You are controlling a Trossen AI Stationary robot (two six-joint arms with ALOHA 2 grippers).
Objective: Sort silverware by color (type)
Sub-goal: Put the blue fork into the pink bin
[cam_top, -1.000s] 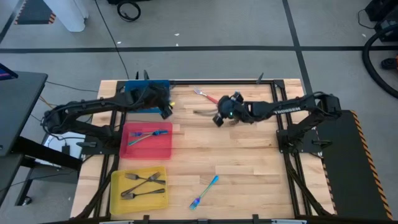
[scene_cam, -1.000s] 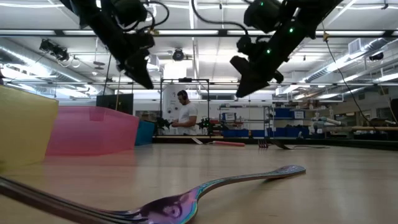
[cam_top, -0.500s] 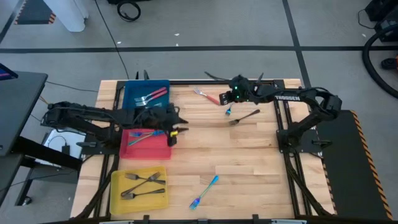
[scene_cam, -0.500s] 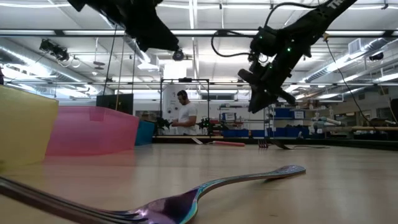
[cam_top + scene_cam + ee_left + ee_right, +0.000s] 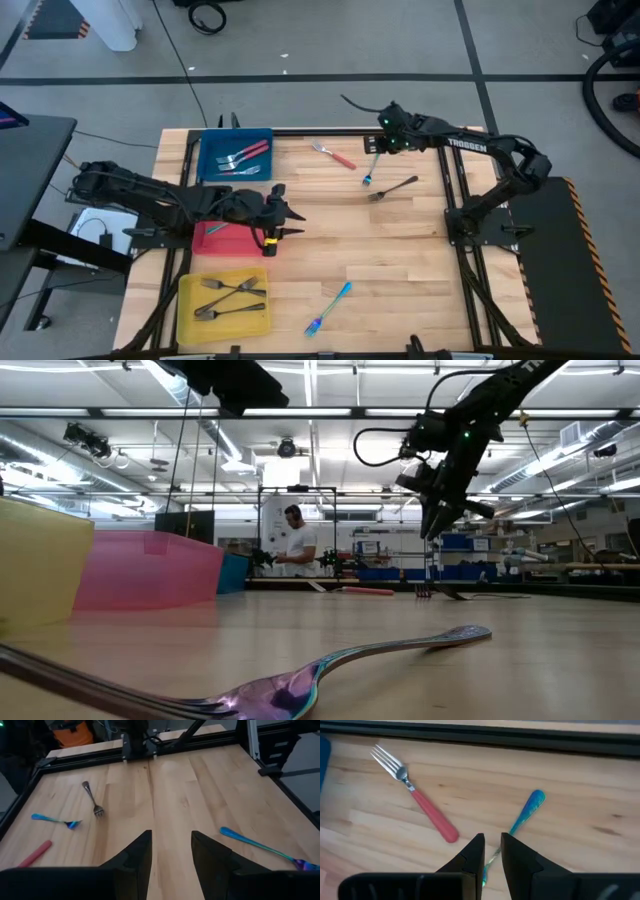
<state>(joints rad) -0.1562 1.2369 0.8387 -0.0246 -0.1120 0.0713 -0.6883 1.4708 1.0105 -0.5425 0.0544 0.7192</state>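
Holding left of frame centre, left gripper (image 5: 285, 220) sits at red tray (image 5: 212, 238) right edge, fingers apart, empty; bare wood to its right. Blue-handled fork (image 5: 329, 308) lies lower centre. Red-handled fork (image 5: 334, 154), small blue fork (image 5: 370, 171), grey fork (image 5: 394, 187) cluster upper centre. Right gripper (image 5: 377, 148) hovers over blue fork at table's top edge, fingers slightly parted, empty. "TROSSEN" on right arm (image 5: 468, 145).

Bare wood ahead of left end effector (image 5: 290, 219); blue fork (image 5: 328, 308) well aside.

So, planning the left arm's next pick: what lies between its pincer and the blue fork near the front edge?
Only bare wood between left pincer and blue fork, per high view.
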